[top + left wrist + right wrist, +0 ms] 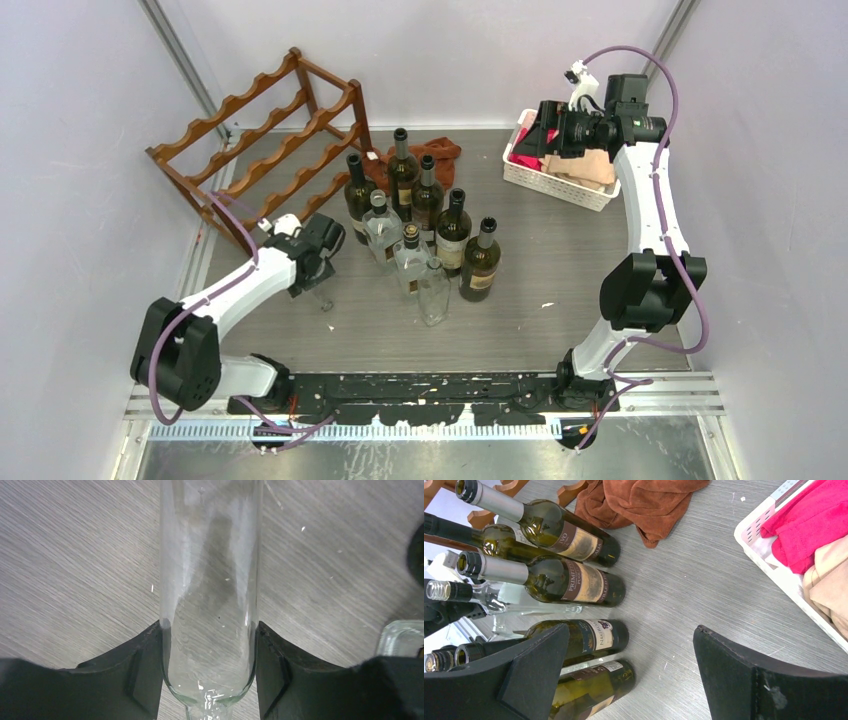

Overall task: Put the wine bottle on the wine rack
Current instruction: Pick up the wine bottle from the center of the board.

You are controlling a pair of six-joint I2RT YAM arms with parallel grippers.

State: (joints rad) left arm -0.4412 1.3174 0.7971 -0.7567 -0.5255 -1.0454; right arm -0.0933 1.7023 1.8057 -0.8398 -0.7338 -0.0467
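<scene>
One wine rack (262, 135) just beyond left gripper | white basket (556, 186) beside and below right gripper | right gripper (631, 672) jaws wide apart | left gripper (209, 645) seemingly clamped on clear wine bottle (210, 580), glass touching both fingers (137, 675)

White basket (552, 188), folded cloths (585, 168) inside, brown cloth (441, 152)

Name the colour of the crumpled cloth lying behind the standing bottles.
Rust brown; the crumpled soft cloth shows best in the right wrist view.
</scene>
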